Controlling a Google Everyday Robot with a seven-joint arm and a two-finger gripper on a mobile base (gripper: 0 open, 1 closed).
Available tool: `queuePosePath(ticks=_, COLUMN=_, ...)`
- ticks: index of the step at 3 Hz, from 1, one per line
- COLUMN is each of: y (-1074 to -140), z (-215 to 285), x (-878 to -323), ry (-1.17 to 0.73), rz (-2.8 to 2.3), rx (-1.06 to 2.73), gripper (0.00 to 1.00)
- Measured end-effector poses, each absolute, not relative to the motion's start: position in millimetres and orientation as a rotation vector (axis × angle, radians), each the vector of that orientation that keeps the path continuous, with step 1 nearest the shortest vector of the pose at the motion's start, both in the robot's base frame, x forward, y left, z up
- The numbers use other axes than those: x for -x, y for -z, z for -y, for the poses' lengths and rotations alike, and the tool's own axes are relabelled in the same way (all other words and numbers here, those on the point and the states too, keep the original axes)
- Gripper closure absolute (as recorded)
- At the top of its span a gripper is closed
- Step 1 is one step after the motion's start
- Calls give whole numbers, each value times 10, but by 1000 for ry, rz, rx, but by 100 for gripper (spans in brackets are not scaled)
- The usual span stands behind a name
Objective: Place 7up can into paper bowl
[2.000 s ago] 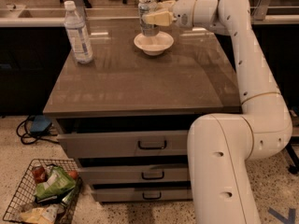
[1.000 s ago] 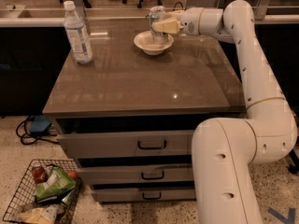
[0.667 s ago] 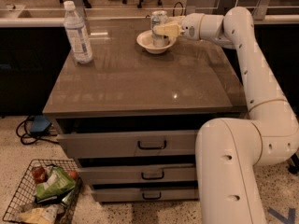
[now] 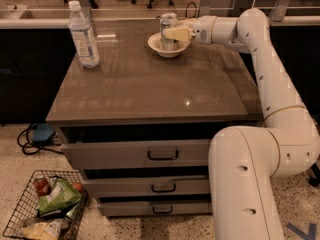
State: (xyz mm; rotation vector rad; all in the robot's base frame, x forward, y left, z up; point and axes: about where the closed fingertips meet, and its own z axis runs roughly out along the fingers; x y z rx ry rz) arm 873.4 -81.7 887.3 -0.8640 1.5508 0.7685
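Observation:
The 7up can (image 4: 168, 30) stands upright inside the cream-white paper bowl (image 4: 168, 48) at the far middle of the brown tabletop. My gripper (image 4: 172, 33) reaches in from the right and is opening to release the can, its yellowish fingers (image 4: 176, 33) around the can's side. The can's lower part is hidden by the bowl's rim and the fingers.
A tall clear plastic water bottle (image 4: 83, 35) stands at the table's far left. The table (image 4: 150, 89) has drawers below its front edge. A wire basket (image 4: 45, 209) with snack bags sits on the floor at lower left. My white arm (image 4: 270, 84) spans the right side.
The gripper has carried the can a little lower into the bowl; the can now sits down inside the bowl. The view has not shifted.

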Motion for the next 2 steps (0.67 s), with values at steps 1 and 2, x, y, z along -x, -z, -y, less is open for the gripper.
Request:
queuePosePath(ticks=1, y=-8857, z=779, x=-8739, ry=-773, rz=-1551, rx=867, gripper=35)
queuePosePath(ticks=2, y=-8843, z=741, x=-8745, ry=-778, rz=-1551, rx=870, gripper=13)
